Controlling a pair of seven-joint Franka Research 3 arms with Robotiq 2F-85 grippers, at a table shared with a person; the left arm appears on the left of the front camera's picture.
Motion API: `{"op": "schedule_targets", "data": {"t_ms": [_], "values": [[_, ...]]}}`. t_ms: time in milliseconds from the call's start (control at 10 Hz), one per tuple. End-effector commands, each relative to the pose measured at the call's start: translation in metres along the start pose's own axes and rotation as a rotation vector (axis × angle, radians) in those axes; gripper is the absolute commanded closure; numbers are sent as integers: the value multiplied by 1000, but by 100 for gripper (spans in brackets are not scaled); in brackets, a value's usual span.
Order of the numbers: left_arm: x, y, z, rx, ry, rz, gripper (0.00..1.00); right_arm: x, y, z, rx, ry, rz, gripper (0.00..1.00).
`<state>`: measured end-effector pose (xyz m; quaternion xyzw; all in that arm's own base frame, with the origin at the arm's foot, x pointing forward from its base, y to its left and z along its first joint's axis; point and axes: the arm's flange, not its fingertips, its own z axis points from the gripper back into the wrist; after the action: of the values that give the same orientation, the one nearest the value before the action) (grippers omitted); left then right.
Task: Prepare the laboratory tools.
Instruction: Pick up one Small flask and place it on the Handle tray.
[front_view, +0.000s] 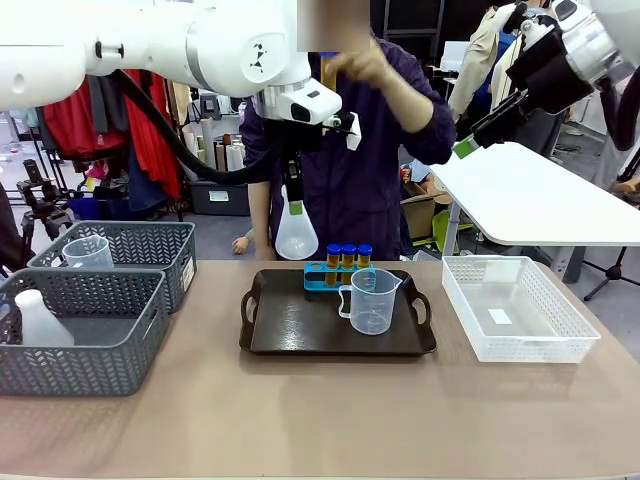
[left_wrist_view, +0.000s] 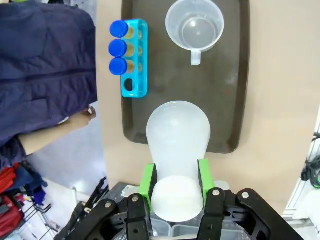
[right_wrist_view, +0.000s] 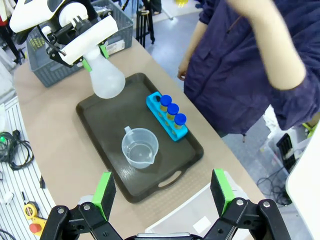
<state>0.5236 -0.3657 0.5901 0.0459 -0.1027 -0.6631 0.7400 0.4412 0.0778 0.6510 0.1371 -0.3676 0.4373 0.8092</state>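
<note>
My left gripper (front_view: 293, 197) is shut on the neck of a translucent white conical flask (front_view: 296, 232), which hangs above the back left of a dark tray (front_view: 300, 335). From the left wrist the flask (left_wrist_view: 177, 145) sits between the green pads (left_wrist_view: 146, 182). On the tray stand a clear handled beaker (front_view: 372, 300) and a small blue rack (front_view: 318, 279) with three blue-capped amber tubes (front_view: 348, 254); its fourth hole (left_wrist_view: 129, 85) is empty. My right gripper (front_view: 468, 146) is open, high at the right, and looks down on the tray (right_wrist_view: 107, 125), rack (right_wrist_view: 167, 117) and beaker (right_wrist_view: 140, 147).
Two grey woven baskets (front_view: 150, 245) stand at the left, one holding another beaker (front_view: 88, 252), the other a white bottle (front_view: 38, 320). A white mesh basket (front_view: 560, 335) sits right of the tray. The person (front_view: 350, 190) stands behind the tray with a hand (front_view: 355, 62) raised.
</note>
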Motion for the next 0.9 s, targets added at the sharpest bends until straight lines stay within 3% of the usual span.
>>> {"op": "schedule_targets", "data": {"t_ms": [0,800], "values": [[1,3,3,2,-4,-2,100,0,0,2,-1,2,6,0],[-2,-11,-36,-90,17,-14,100,0,0,2,-1,2,6,0]]}}
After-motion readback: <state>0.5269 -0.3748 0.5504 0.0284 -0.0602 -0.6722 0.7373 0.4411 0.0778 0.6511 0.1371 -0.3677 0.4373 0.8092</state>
